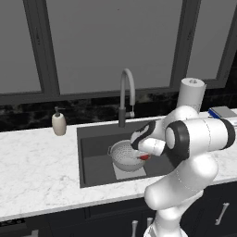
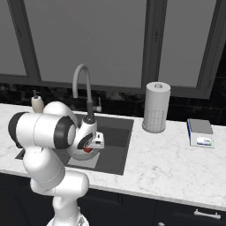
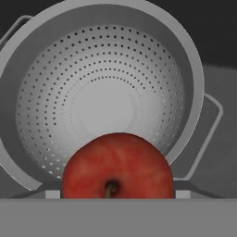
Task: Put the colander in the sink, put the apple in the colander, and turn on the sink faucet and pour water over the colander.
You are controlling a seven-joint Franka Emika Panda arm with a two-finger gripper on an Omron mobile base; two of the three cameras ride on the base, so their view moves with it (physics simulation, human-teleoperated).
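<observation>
While the gripper held the apple across its middle just above the colander in the sink, that smooth, firm, light fruit looked liable to roll once released.

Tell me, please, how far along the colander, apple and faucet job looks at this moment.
Done: the colander sits in the sink. In hand: the gripper holds the apple over the colander's rim, not yet released; the hand view shows the bowl empty beyond it. Left: drop the apple in, then turn on the sink faucet; no water shows.
</observation>
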